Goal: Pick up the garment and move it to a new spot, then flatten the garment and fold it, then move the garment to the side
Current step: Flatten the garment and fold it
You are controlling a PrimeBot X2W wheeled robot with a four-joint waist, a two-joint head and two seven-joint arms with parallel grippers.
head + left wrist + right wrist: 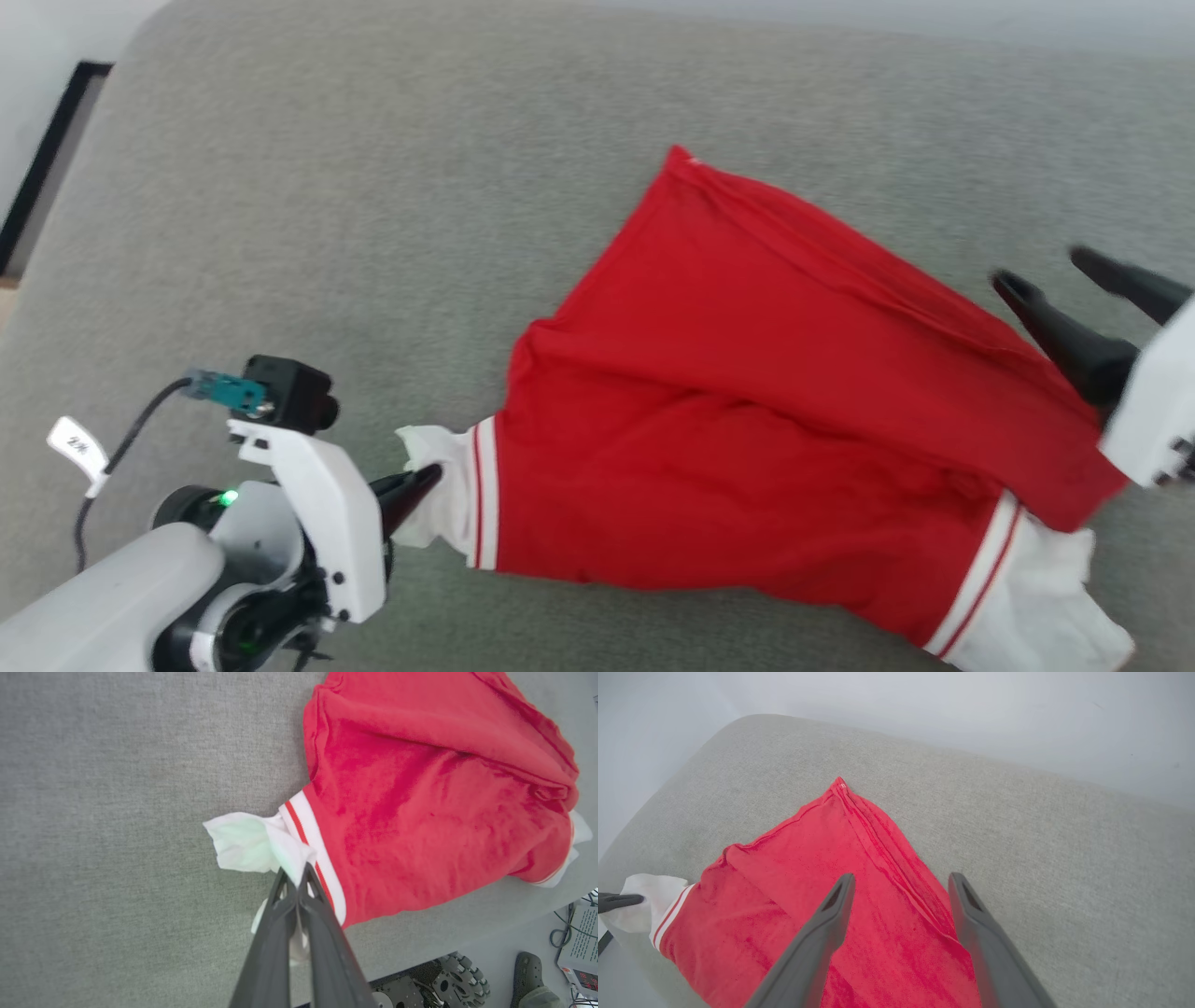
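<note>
At left end effector [428, 476], garment [747, 401] cuff

- The left gripper [294, 875] pinches the garment [434, 793] by its white cuff [247, 844]; the cloth between its fingers is hidden.
- Below the right gripper [1041, 268], the other cuff [1036, 597] runs off the head view's bottom edge.
- The right gripper is blurred, and its wrist is cut off.
- The print on the tag [79, 448] behind the left gripper is unreadable.

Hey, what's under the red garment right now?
The garment lies on a grey fabric surface, visible all around it. Whatever might sit beneath the cloth is covered, so I cannot tell. The left gripper pinches its white cuff.
</note>
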